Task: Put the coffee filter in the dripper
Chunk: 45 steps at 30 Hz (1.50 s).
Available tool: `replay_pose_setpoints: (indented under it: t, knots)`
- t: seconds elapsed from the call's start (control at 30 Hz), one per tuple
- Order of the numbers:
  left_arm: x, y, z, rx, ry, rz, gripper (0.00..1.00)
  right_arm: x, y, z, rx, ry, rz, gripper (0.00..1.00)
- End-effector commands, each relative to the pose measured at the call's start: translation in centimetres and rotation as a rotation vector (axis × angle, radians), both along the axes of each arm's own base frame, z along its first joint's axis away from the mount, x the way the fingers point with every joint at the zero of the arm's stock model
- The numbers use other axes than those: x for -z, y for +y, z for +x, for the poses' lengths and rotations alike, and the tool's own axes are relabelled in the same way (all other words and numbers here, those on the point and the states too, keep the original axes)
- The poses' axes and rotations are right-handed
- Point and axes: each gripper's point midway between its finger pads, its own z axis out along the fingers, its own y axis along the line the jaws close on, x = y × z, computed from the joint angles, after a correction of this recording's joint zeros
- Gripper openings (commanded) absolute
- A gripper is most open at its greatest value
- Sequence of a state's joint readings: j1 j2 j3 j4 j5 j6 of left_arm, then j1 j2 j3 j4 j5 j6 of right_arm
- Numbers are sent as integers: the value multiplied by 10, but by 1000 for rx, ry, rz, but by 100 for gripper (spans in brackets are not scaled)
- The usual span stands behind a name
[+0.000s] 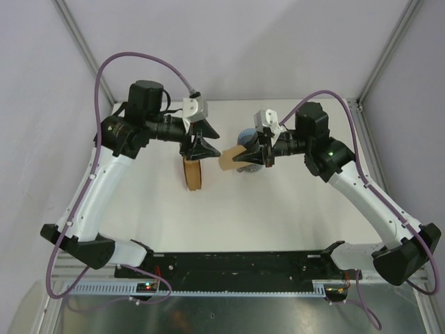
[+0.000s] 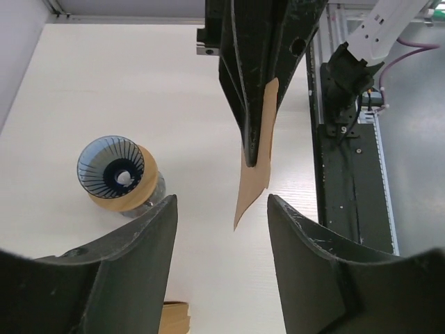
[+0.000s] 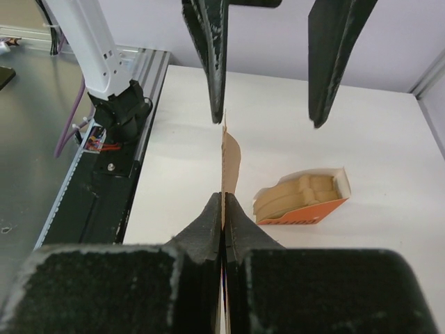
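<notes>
The coffee filter (image 1: 229, 159) is a thin brown paper sheet pinched in my shut right gripper (image 1: 252, 156) and held above the table. It shows edge-on in the right wrist view (image 3: 229, 158) and hanging in the left wrist view (image 2: 254, 167). The dripper (image 2: 113, 169), a blue ribbed cone in a tan wooden collar, stands upright and empty. In the top view the dripper (image 1: 245, 137) is partly hidden behind the right gripper. My left gripper (image 1: 202, 147) is open and empty, facing the filter from the left; its fingers (image 2: 135, 240) flank the filter's lower tip without touching it.
An orange-and-white box with a thick stack of brown filters (image 3: 303, 200) lies on the table below the left gripper (image 1: 192, 173). A grey glass vessel (image 2: 152, 193) sits under the dripper's collar. The black base rail (image 2: 351, 174) runs along the near edge.
</notes>
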<state>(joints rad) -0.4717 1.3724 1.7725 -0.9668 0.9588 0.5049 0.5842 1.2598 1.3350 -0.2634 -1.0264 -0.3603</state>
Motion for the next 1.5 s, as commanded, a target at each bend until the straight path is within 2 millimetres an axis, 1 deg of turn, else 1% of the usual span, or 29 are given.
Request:
replay_pose_setpoints:
  t: [0.0,0.13,0.23,0.37,0.57,0.73,0.93,1.2,1.3,1.47]
  knots:
    - [-28,6,-5,-21,-77,-36,58,-7,-8,-13,-30,-45,3,0]
    - [-23,3,-5,-14,-48,-31,55,-9,-7,-17,-49,-45,8,0]
    - [-26,3,-2,-23,-57,-33,54,-10,-6,-21,-63,-47,12,0]
    - [-29,-3,-10,14,-34,-49,55,-10,-3,-19,-53,-50,14,0]
    - [-21,-12,-16,44,-2,-39,56,-10,0,-18,-56,-48,18,0]
    - [-19,-13,-19,54,3,-35,56,-11,1,-17,-55,-50,19,0]
    - [-18,-14,-27,81,13,-43,57,-11,-1,-14,-34,-55,16,0]
    - [-10,-14,-29,94,30,-37,59,-15,-2,-15,-37,-63,26,0]
    - [-7,-14,-26,81,26,-26,59,-16,-2,-17,-45,-65,29,0]
    - [-9,-15,-22,77,18,-25,54,-17,0,-23,-74,-61,35,0]
